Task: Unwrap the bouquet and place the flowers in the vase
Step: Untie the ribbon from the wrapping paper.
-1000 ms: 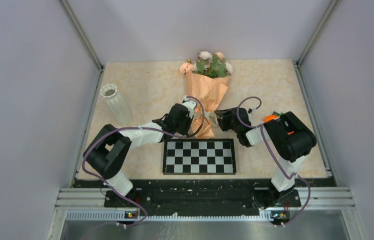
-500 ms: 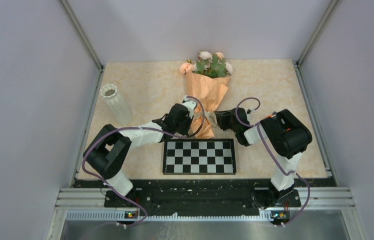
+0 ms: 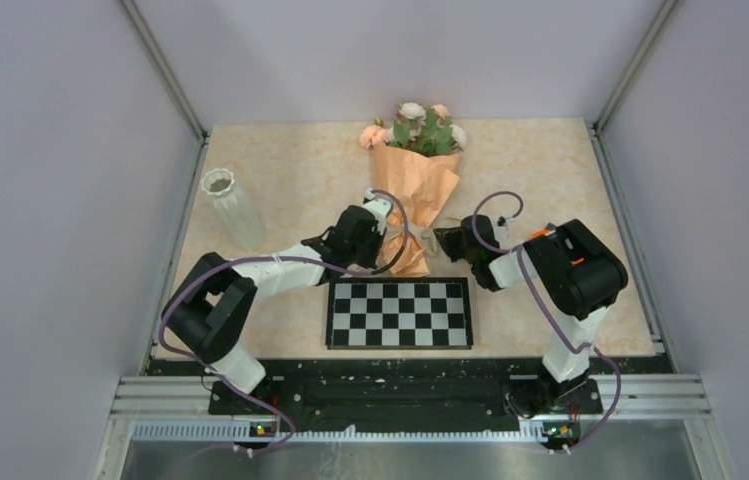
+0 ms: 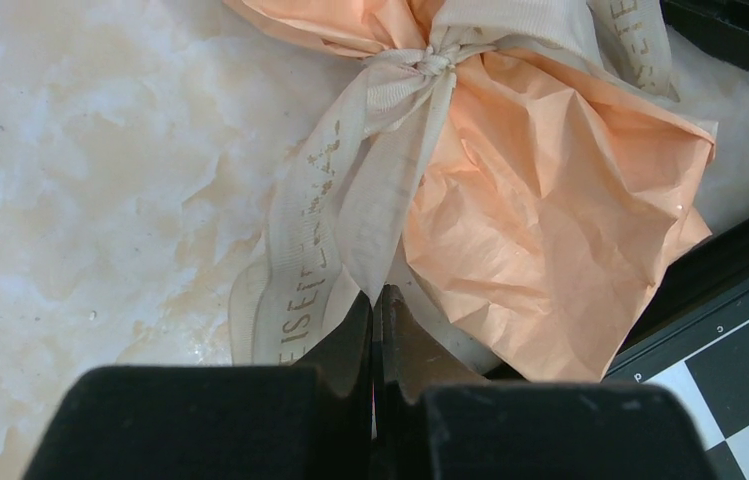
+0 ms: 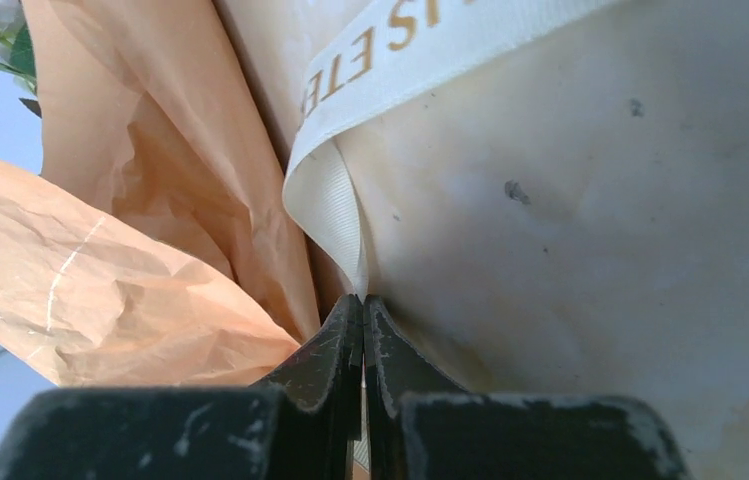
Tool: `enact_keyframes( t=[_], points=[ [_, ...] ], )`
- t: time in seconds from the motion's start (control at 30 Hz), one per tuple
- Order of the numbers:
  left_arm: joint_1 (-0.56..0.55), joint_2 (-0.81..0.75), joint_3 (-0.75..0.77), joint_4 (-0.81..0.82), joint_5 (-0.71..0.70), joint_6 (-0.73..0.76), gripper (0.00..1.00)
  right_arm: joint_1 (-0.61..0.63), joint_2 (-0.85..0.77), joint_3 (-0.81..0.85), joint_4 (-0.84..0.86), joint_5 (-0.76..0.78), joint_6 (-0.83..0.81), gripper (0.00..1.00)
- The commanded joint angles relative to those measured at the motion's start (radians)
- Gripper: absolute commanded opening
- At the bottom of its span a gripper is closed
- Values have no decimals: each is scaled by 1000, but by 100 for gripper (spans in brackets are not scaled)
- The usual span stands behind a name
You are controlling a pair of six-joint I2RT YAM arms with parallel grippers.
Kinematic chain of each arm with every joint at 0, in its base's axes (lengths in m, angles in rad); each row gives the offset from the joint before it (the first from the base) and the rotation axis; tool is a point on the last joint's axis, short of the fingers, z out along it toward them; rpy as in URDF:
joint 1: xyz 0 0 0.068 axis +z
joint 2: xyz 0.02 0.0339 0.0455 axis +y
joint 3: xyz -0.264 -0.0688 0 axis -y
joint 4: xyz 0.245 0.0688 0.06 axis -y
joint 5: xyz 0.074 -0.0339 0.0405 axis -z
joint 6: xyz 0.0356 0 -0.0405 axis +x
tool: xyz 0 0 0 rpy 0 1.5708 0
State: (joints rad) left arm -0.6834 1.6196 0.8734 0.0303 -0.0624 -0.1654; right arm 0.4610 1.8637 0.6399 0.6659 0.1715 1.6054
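Observation:
The bouquet [image 3: 416,185] lies on the table, its peach paper cone pointing toward me and the flowers [image 3: 416,127] at the far end. A cream ribbon [image 4: 350,200] is knotted [image 4: 430,62] round the cone's neck. My left gripper [image 4: 378,296] is shut on one ribbon tail, just left of the cone's tip [image 3: 386,222]. From the right of the cone, my right gripper [image 5: 362,298] is shut on the other ribbon tail [image 5: 335,190]; in the top view it [image 3: 442,238] sits close to the paper. The white ribbed vase [image 3: 233,208] stands upright far left.
A black-and-white checkerboard [image 3: 398,312] lies just in front of the cone's tip, between the two arms. Metal rails and grey walls border the table on the left [image 3: 182,215], right [image 3: 622,215] and back.
The right gripper has closed on the ribbon tail. The left gripper stays shut on its tail, and the left arm's elbow has shifted a little.

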Motion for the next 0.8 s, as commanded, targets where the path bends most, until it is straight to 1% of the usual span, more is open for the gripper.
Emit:
enact_keyframes(
  t=[0.0,0.17,0.47,0.77],
  points=[
    [-2,-57,-7,5,-39,-9,0,1,-73,38,-68,65,-89,0],
    [-1,-70,-16,0,-67,-24,0,5,-109,30,-80,75,-117,0],
    [-1,-74,-19,-4,-62,-39,0,11,-131,24,-79,80,-169,0],
    [-1,-65,-12,-18,-68,-46,0,24,-170,33,-134,128,-222,0]
  ],
)
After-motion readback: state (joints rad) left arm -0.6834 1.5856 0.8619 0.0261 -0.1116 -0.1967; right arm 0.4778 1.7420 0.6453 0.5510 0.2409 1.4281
